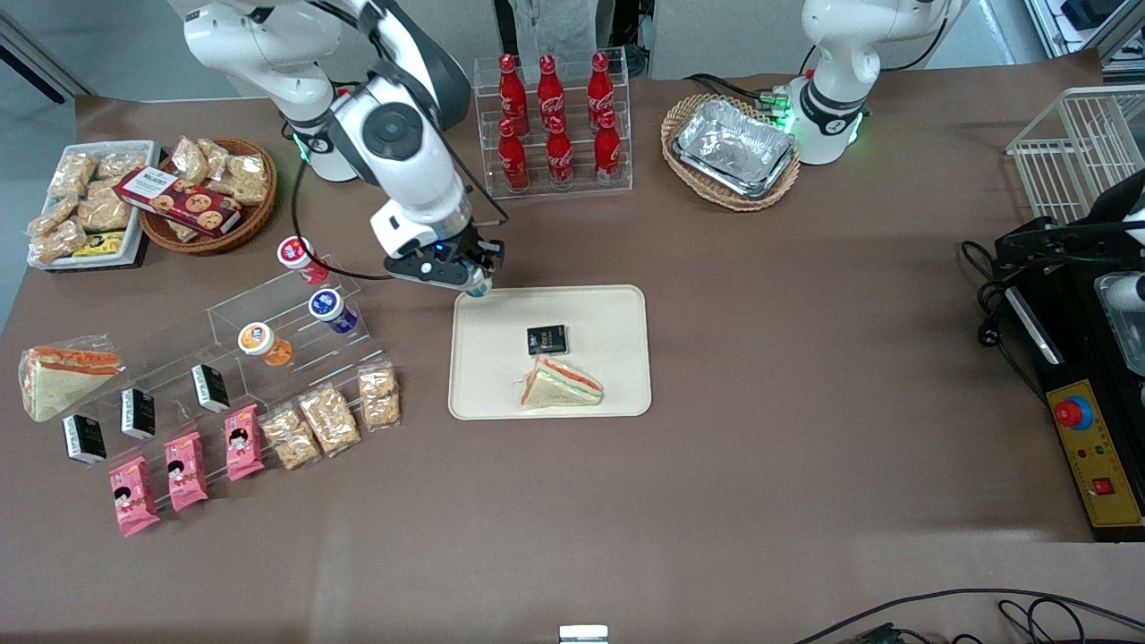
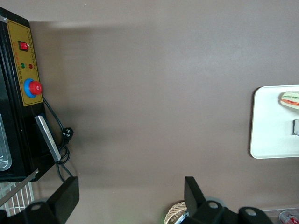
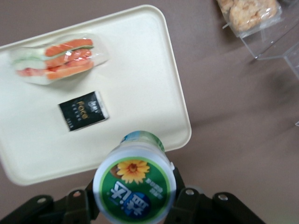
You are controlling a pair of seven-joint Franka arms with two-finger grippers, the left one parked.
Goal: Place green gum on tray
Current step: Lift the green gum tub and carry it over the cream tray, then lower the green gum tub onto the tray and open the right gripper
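Gripper (image 1: 472, 279) clamped on the green gum (image 3: 134, 186), bottle carried lid-up high above the tray (image 1: 617, 309) corner nearest the working arm, off the packed sandwich (image 1: 562, 385) and black sachet (image 1: 547, 339), presumably to set down on bare tray.

We are seeing the gripper (image 3: 133, 205), matt black, clamping the green gum (image 3: 134, 183) above the corner of the tray (image 1: 617, 304). The bottle's plastic lid is looking glossy, the cream tray smooth and matt, the sandwich (image 3: 56, 58) wrapped in shiny clear film.
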